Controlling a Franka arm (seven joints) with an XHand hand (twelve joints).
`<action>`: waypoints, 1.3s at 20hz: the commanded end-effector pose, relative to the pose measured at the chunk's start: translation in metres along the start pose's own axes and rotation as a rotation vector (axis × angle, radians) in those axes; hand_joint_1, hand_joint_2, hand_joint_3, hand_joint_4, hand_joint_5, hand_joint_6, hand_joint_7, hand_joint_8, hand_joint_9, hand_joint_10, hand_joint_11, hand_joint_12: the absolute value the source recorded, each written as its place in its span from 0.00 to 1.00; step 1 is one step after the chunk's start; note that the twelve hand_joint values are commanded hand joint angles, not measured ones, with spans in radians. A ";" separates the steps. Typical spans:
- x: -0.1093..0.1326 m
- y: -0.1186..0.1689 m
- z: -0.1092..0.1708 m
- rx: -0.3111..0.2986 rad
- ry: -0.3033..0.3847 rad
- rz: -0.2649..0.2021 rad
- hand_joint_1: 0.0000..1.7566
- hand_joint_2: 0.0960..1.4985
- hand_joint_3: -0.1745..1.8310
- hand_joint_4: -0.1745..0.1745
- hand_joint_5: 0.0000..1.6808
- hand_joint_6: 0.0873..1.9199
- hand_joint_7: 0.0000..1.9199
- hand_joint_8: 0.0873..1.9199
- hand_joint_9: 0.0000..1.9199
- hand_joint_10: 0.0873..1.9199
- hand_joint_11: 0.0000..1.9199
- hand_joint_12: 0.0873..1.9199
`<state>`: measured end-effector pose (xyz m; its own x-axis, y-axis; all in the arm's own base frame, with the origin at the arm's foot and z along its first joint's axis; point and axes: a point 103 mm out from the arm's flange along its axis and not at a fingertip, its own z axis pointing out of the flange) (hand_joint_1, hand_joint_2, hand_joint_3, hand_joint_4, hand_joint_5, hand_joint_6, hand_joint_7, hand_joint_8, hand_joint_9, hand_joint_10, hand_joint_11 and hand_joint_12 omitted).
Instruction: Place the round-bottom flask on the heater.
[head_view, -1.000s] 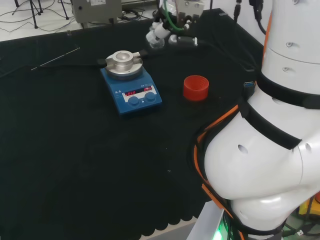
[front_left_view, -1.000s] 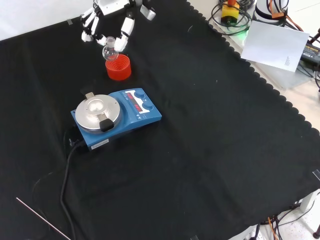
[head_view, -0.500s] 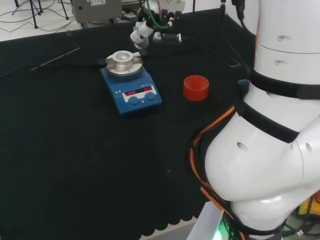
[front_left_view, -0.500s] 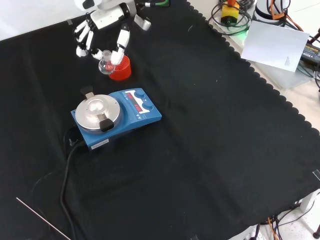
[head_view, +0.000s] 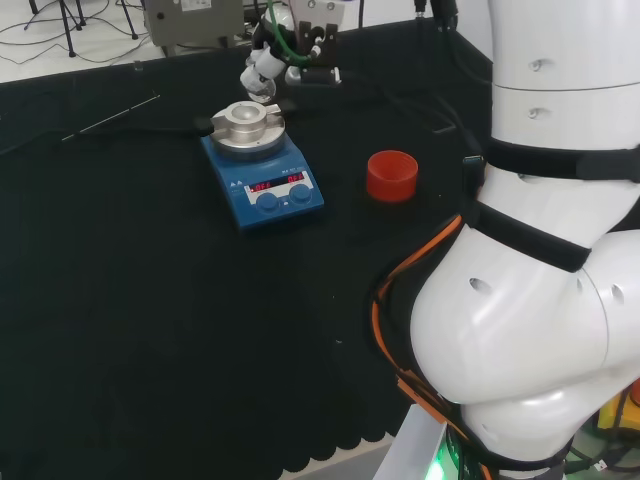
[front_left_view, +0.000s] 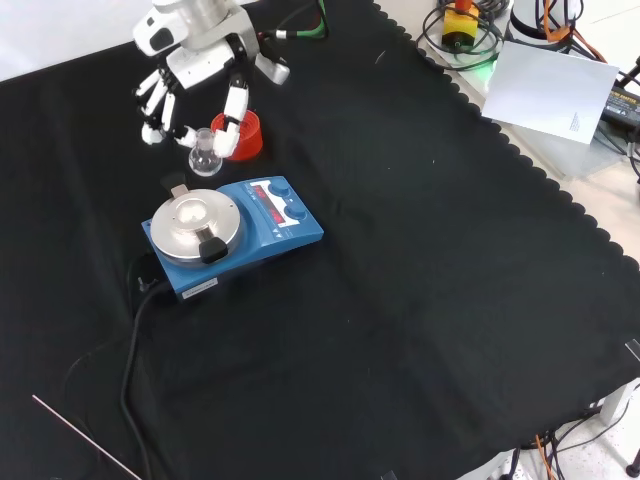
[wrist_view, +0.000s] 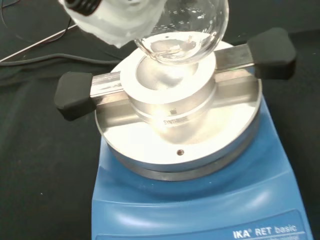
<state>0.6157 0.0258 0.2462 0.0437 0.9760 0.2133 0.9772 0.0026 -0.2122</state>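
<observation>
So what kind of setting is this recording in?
Probably a robotics lab set up as a chemistry bench: a blue heater with a metal block, a round-bottom flask held by the hand, and a red stand on black cloth.

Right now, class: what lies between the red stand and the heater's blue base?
In the head view, only bare black cloth separates the red stand from the heater.

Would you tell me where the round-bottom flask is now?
In the front view, the round-bottom flask hangs in the hand, between the red stand and the heater.
</observation>
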 end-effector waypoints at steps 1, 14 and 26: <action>0.018 0.014 0.009 0.029 -0.012 -0.025 0.56 0.53 0.43 1.00 0.54 0.66 0.24 0.23 0.31 0.24 0.11 0.67; 0.014 0.040 0.021 0.063 -0.007 -0.033 0.56 0.52 0.43 1.00 0.54 0.66 0.24 0.23 0.31 0.24 0.11 0.67; 0.006 0.050 0.032 0.081 -0.008 -0.025 0.56 0.52 0.44 1.00 0.54 0.66 0.24 0.23 0.31 0.24 0.11 0.67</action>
<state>0.6559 0.0423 0.2145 0.0111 0.9765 0.2153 0.9606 0.0494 -0.2736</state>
